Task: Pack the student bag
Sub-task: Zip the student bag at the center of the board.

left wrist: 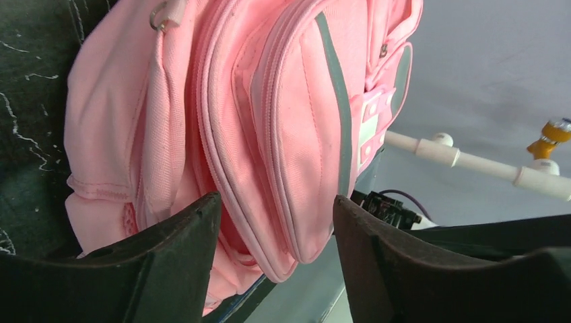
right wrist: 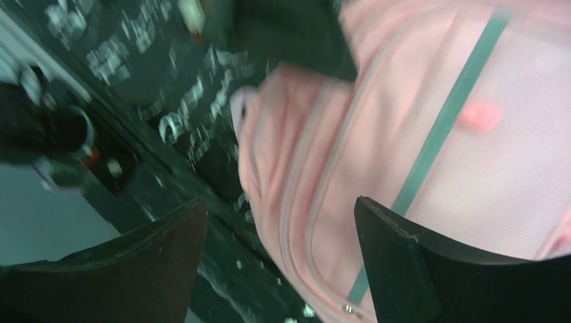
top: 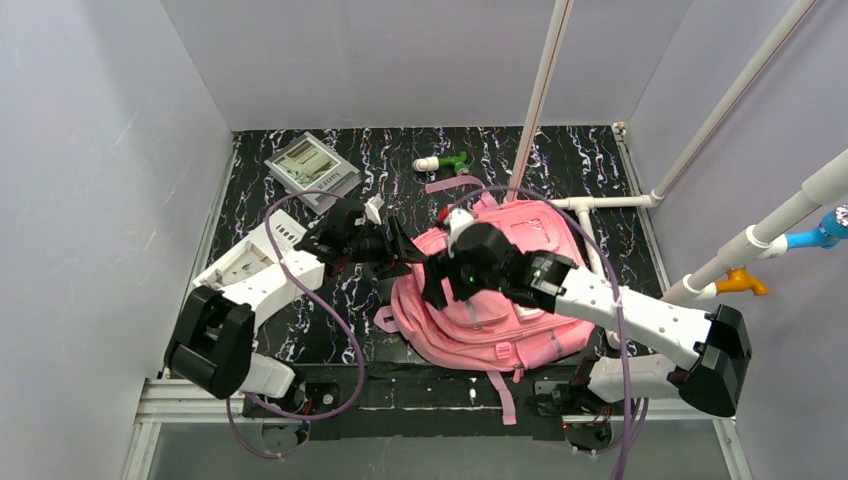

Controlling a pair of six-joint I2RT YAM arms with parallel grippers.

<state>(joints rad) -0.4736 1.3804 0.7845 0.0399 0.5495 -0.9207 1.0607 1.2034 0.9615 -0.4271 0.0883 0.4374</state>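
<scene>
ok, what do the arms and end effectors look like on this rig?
The left arm and right arm have white links and bulky black joint housings, with a purple cable looping along each. The left arm's white link is plain. The left end effector and right end effector each have two black wedge-shaped fingers.

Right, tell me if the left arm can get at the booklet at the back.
Probably yes: the booklet lies uncovered beyond the left gripper, which is open, with nothing between them.
</scene>
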